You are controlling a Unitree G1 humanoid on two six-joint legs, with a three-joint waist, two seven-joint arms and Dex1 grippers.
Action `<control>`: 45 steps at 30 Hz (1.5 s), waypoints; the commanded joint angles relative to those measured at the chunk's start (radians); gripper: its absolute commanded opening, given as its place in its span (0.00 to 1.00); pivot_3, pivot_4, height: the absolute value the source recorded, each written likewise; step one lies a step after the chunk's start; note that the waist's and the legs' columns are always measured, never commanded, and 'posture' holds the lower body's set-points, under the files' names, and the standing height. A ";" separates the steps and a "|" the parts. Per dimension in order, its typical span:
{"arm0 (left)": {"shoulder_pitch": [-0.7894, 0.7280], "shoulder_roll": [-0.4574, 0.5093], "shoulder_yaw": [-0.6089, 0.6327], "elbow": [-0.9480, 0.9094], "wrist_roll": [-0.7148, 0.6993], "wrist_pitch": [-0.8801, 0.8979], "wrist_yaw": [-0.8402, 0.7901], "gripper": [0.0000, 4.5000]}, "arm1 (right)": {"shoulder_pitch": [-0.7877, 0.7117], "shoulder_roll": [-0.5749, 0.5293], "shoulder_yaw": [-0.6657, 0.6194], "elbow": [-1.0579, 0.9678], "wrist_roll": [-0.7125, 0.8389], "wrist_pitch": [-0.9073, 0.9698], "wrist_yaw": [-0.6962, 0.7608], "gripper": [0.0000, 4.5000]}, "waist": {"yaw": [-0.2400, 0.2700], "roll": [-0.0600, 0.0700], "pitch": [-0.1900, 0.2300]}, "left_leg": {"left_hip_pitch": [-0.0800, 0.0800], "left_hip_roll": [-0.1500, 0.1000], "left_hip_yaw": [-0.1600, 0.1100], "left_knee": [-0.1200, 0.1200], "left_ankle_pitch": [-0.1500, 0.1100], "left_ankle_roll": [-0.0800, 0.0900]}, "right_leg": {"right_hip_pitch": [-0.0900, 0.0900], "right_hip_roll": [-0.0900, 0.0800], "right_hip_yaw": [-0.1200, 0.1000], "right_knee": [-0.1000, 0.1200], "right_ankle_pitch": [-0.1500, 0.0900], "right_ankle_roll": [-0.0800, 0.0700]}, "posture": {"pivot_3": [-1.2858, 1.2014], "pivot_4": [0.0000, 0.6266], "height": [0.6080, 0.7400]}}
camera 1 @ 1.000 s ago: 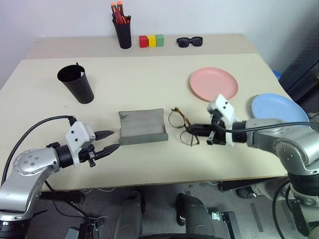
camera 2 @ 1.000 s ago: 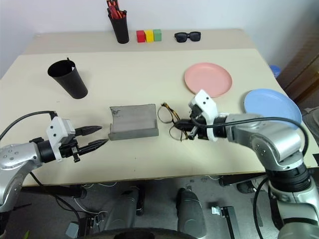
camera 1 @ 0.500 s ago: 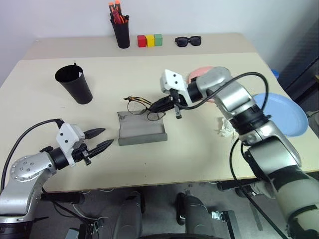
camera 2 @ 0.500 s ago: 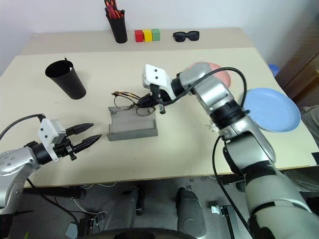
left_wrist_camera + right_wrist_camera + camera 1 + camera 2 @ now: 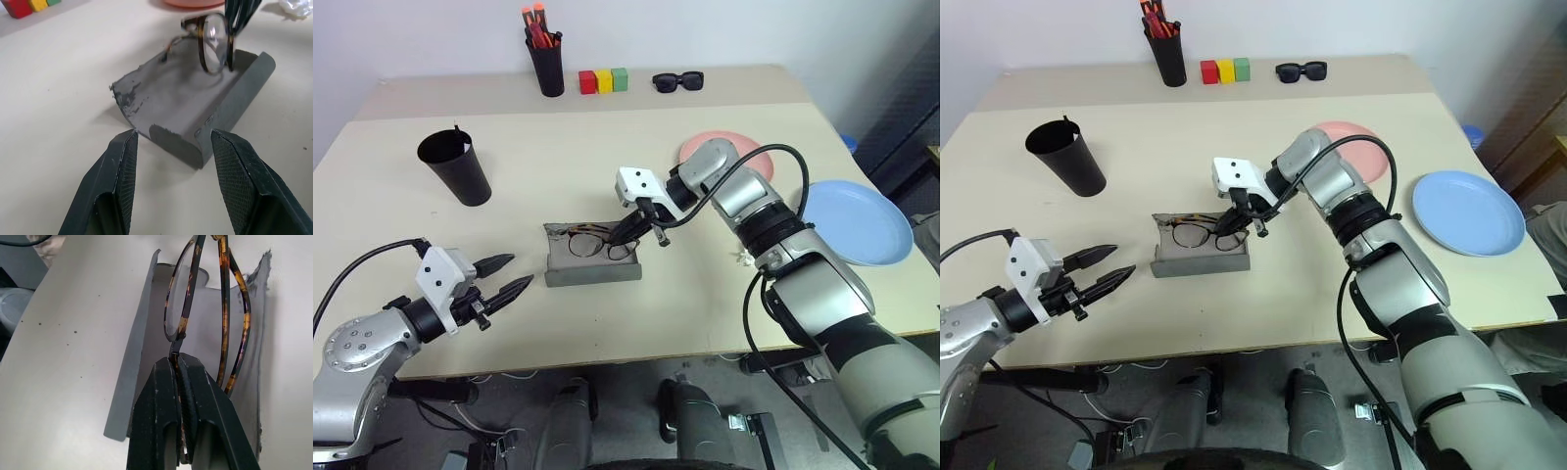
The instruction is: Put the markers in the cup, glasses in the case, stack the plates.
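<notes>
The grey case (image 5: 592, 264) lies open at the table's middle. The thin-framed glasses (image 5: 590, 241) hang just above its trough, and my right gripper (image 5: 628, 233) is shut on their frame at the case's right end. In the right wrist view the fingers (image 5: 166, 396) pinch the rim beside one lens. My left gripper (image 5: 521, 270) hovers open just left of the case, empty. The black cup (image 5: 456, 166) stands at the far left; the markers are in the pen holder at the back. The pink plate (image 5: 703, 147) lies partly behind my right arm and the blue plate (image 5: 857, 220) at the right edge.
A black pen holder (image 5: 546, 61) with orange-capped markers, three coloured blocks (image 5: 604, 79) and black sunglasses (image 5: 676, 80) line the back of the table. A small white crumpled scrap (image 5: 745, 257) lies under my right arm.
My right gripper carried the glasses from the table right of the case, up and leftward, then lowered them towards the case. The left gripper stayed open and barely moved.
</notes>
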 commanded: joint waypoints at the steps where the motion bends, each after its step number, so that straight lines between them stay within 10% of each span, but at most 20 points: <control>1: -0.042 0.010 -0.003 -0.025 -0.008 0.013 0.013 0.53 | -0.002 0.016 -0.034 -0.011 -0.005 0.019 0.005 0.22 | 0.001 0.000 0.000 | 0.000 0.000 0.000 0.000 0.000 0.000 | 0.000 0.000 0.000 0.000 0.000 0.000 | 0.52 0.24 1.00; 5: -0.077 0.016 -0.008 -0.019 -0.002 0.029 0.016 0.53 | -0.017 0.037 -0.065 0.004 -0.010 0.037 -0.043 0.66 | -0.002 0.000 0.000 | 0.000 0.000 0.000 0.000 0.000 0.000 | 0.000 0.000 0.000 0.001 0.000 0.000 | 0.52 0.24 1.00; 15: -0.157 0.004 -0.002 0.040 -0.011 0.067 0.060 0.53 | -0.037 0.027 -0.197 -0.049 0.017 0.052 -0.152 0.66 | 0.000 0.000 0.000 | 0.000 0.000 0.000 0.000 0.000 0.000 | 0.000 0.000 0.000 0.001 0.000 0.000 | 0.52 0.24 1.00; 21: -0.420 -0.036 -0.079 0.167 -0.052 0.259 0.163 0.01 | 0.171 -0.067 -0.275 -0.391 0.023 0.031 -0.268 0.67 | 0.018 -0.003 -0.002 | 0.001 0.000 0.000 0.001 0.001 0.001 | 0.003 0.000 0.000 0.001 0.002 0.004 | 0.52 0.24 1.00; 34: -0.938 -0.130 -0.418 0.671 0.153 0.297 0.051 0.01 | 0.820 -0.243 -0.439 -1.169 0.097 0.340 -0.562 0.67 | 0.023 -0.004 -0.002 | 0.003 -0.001 0.000 0.002 0.002 0.002 | 0.004 0.000 0.000 0.001 0.001 0.004 | 0.52 0.24 1.00; 45: -1.024 -0.102 -0.579 0.771 0.227 0.362 -0.214 0.01 | 0.885 -0.266 -0.527 -1.202 0.133 0.397 -0.726 0.67 | 0.023 -0.005 -0.001 | 0.002 -0.001 -0.001 0.002 0.002 0.002 | 0.004 0.000 0.001 0.001 -0.001 0.002 | 0.52 0.24 1.00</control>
